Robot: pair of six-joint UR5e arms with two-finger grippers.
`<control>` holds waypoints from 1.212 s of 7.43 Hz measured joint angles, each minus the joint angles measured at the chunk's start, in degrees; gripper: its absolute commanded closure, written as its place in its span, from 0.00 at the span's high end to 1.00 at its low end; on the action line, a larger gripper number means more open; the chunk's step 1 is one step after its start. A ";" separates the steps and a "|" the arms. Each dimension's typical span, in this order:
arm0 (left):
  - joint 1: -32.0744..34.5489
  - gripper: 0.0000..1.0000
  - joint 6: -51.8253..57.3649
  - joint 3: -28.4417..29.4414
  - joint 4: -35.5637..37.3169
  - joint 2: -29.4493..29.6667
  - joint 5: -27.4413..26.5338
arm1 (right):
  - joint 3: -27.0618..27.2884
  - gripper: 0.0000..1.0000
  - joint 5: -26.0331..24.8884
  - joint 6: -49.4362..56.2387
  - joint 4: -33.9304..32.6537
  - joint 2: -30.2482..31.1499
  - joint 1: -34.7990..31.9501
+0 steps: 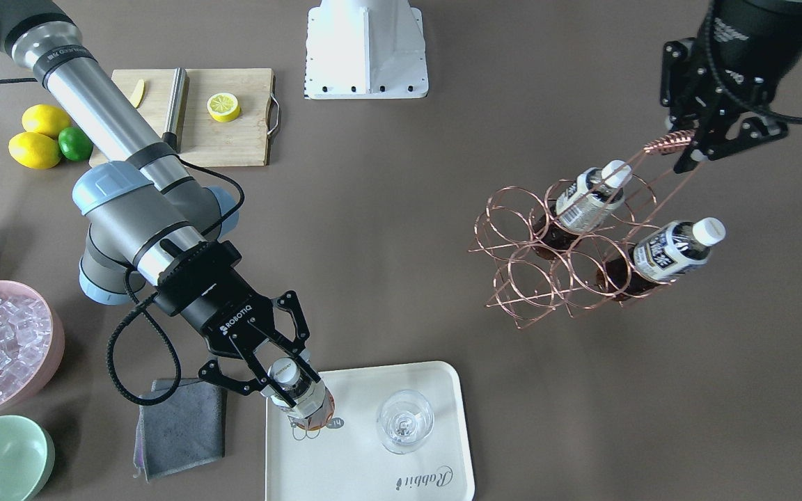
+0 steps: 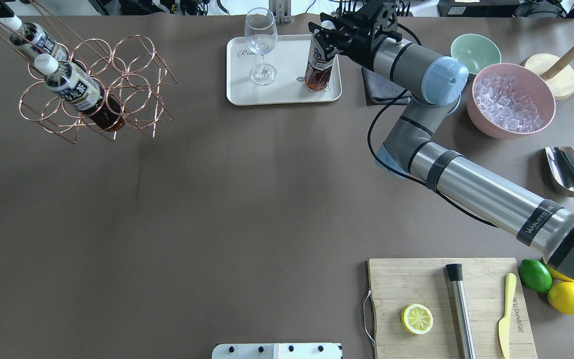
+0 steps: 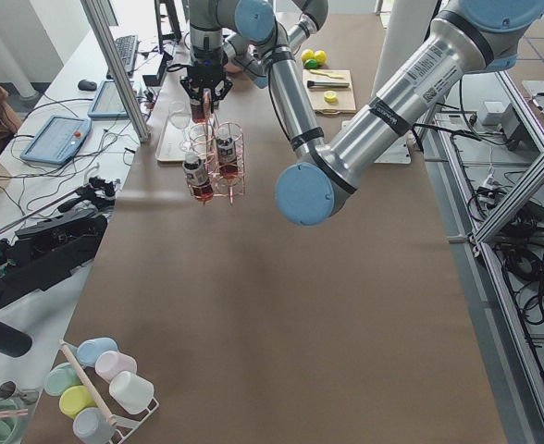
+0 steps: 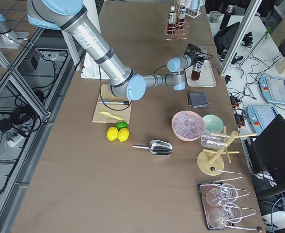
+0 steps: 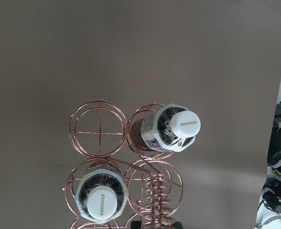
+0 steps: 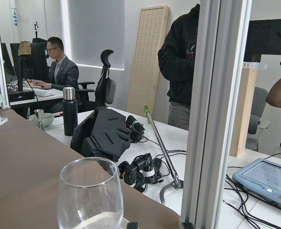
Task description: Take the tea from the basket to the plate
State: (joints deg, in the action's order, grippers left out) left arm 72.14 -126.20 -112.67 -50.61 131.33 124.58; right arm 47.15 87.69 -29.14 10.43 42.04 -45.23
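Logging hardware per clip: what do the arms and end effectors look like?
The right arm and left arm are silver tubes with grey joints, pale blue caps. A black cable loops along the right one. Black right end effector, white ROBOTIQ lettering; left end effector also black.

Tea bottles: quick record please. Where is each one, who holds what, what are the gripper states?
held tea bottle: upright over the plate, beside the glass
right gripper: shut on the held tea bottle near its cap
contact with plate: cannot tell
second bottle: in the basket, under the handle
third bottle: in an outer basket cell
left gripper: shut on the basket's coiled handle
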 measured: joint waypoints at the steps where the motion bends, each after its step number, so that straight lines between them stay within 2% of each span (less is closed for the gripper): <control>1: 1.91 0.00 6.68 1.43 -0.25 -1.82 0.11 | -0.99 0.00 -0.15 0.07 0.71 -0.07 0.04; 2: 3.43 0.00 12.15 3.19 -1.07 -3.82 0.27 | -1.78 0.00 -0.20 0.11 1.58 -0.09 0.04; 5: 7.16 0.00 19.25 12.49 -12.46 -7.81 0.27 | -2.36 0.00 -0.25 0.14 2.44 -0.11 0.13; 6: 7.69 0.00 20.48 17.01 -17.28 -8.57 0.19 | -2.21 0.27 -0.34 0.19 2.41 -0.11 0.13; 7: 8.27 0.00 20.99 22.40 -23.16 -8.77 0.16 | -2.02 0.79 -0.47 0.29 2.14 -0.11 0.06; 8: 9.66 0.00 21.22 27.61 -28.63 -8.35 0.14 | -1.64 1.00 -0.56 0.35 1.78 -0.07 0.02; 9: 10.48 0.00 21.16 31.37 -31.92 -7.48 0.13 | -0.66 1.00 -0.78 0.34 0.42 0.00 0.11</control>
State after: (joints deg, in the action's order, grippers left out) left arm 82.62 -105.04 -81.30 -82.52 123.85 124.71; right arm 46.49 86.91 -28.80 10.85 42.04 -45.13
